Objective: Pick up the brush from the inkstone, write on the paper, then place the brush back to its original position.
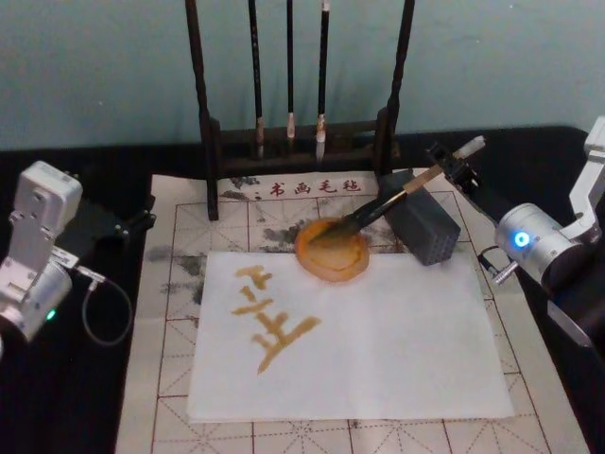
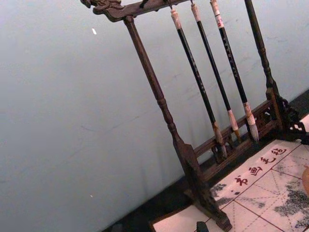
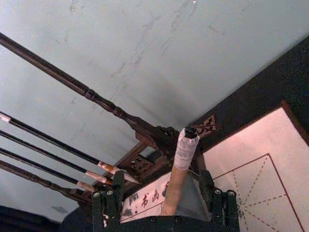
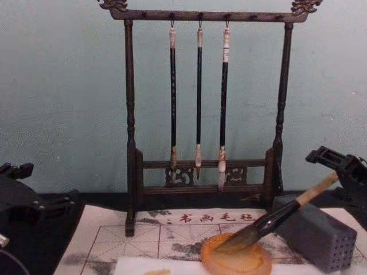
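One large brush (image 1: pixel 388 203) lies slanted, its dark bristles resting in the single round orange inkstone (image 1: pixel 317 270) and its tan handle propped on one grey block (image 1: pixel 425 227). The inkstone sits on the far edge of one white paper (image 1: pixel 406 340) sheet, which bears ochre brushstrokes. The right gripper (image 1: pixel 456 163) straddles the handle's upper end, its two fingers (image 3: pixel 107 205) spread apart and clear of it. Beneath lies one beige grid mat (image 1: pixel 180 284) on the black worktop (image 1: pixel 76 397). Behind, one dark stand (image 1: pixel 210 142) hangs three thin brushes (image 1: pixel 289 76). The left gripper (image 1: pixel 118 225) hovers at the mat's left edge; it is open.
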Tool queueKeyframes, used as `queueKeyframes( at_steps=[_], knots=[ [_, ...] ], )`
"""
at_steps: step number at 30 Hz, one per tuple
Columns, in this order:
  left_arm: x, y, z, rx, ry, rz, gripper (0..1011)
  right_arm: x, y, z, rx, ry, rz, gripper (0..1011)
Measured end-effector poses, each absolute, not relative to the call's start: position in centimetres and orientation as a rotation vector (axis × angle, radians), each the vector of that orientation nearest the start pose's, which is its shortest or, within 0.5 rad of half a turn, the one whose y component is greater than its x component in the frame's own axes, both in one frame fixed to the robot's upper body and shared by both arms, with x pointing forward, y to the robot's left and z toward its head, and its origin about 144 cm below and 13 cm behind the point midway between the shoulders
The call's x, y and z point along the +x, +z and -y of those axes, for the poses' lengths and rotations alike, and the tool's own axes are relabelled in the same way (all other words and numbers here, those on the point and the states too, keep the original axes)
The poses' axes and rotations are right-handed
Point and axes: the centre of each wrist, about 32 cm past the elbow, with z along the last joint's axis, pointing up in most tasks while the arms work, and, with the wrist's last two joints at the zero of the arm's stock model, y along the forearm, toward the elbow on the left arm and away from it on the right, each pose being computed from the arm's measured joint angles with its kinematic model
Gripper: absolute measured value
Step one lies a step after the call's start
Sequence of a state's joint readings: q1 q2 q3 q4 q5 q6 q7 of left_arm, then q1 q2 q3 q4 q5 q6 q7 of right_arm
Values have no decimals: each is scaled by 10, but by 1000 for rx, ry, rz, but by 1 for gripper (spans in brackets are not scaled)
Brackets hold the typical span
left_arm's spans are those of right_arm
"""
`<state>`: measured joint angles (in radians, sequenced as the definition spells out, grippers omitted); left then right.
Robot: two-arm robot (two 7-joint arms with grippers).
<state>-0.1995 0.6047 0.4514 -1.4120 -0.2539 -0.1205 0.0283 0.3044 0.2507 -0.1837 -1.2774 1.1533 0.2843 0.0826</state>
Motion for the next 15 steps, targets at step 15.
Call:
queueKeyframes(
  at_steps=[15],
  knots=[
    [489, 1140, -310, 304, 1248, 285, 1001, 549, 1156, 262, 429, -1178, -882, 1000]
  ],
)
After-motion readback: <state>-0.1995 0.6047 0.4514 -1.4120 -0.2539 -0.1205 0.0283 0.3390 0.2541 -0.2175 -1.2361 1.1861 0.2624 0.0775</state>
